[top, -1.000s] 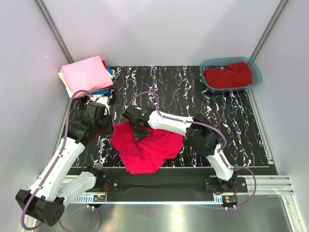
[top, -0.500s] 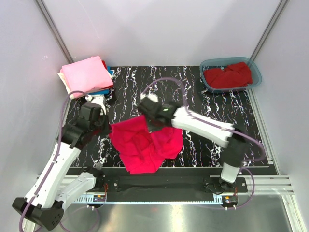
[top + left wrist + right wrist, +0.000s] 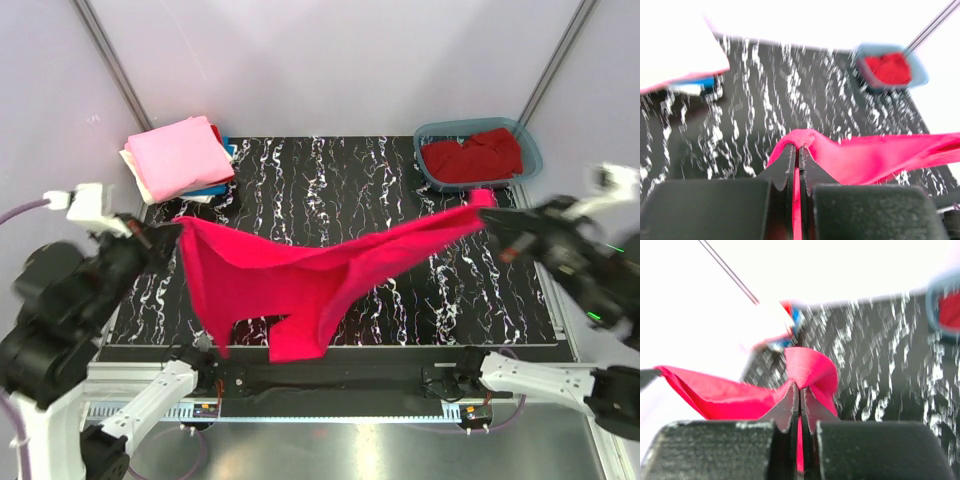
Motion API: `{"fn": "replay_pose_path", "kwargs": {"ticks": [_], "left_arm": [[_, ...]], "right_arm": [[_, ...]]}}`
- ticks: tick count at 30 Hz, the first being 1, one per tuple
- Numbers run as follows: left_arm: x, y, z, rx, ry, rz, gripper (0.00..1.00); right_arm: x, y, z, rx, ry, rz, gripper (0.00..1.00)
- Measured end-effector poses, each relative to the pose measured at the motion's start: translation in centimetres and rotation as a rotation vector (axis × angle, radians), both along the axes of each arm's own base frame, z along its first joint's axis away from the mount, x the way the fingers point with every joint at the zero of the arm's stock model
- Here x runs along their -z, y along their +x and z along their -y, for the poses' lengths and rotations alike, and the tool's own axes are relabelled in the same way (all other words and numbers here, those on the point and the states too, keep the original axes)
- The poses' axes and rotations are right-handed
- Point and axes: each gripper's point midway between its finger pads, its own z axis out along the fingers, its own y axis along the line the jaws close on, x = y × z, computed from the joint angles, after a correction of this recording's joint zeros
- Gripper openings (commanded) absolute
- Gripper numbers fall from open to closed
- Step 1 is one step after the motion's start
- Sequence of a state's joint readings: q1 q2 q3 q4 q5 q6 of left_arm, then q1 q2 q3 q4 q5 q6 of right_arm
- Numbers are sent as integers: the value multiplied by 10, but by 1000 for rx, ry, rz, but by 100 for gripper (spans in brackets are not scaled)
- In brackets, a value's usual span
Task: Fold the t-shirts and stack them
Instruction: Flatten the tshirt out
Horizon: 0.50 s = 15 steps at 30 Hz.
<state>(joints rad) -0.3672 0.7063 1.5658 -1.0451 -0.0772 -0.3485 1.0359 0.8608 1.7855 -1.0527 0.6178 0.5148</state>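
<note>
At the near edge of the black marbled table (image 3: 420, 300), the lowest folds of the bright pinkish-red t-shirt (image 3: 290, 285) hang down close to the arm bases. The garment is raised above the table and stretched between both arms. It sags in the middle, and its upper edge runs from the left side to the right side. The left gripper (image 3: 796, 148) holds the left end: its fingers are pressed together on a pinched fold of cloth, which bulges just above the fingertips in the left wrist view. The right gripper (image 3: 800, 388) holds the right end in the same manner, fingers clamped on a fold of the red fabric. The two grippers are well apart, each near its own side edge of the table, and the right end sits slightly farther back than the left. At the far left corner lies a stack of folded t-shirts (image 3: 180, 155), light pink on top, with cream, blue and red layers showing at its edges. At the far right corner stands a teal tub (image 3: 450, 126) containing a crumpled darker red t-shirt (image 3: 470, 158).
</note>
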Motion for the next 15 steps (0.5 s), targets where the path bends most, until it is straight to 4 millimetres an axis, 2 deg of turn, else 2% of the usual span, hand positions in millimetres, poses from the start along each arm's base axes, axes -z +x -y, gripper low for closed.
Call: {"fn": "replay_pose_path", "kwargs": {"ticks": [2, 6, 10, 15], "left_arm": [[-21, -16, -7, 7, -3, 83, 0], [-55, -50, -22, 8, -8, 252, 0], [-88, -89, -38, 5, -17, 438, 0], [-115, -123, -49, 14, -24, 598, 0]], "right_arm": [[-18, -19, 35, -3, 69, 95, 0], [-38, -51, 82, -37, 176, 265, 0], [-55, -82, 100, -140, 221, 436, 0], [-85, -113, 101, -278, 201, 609, 0]]}}
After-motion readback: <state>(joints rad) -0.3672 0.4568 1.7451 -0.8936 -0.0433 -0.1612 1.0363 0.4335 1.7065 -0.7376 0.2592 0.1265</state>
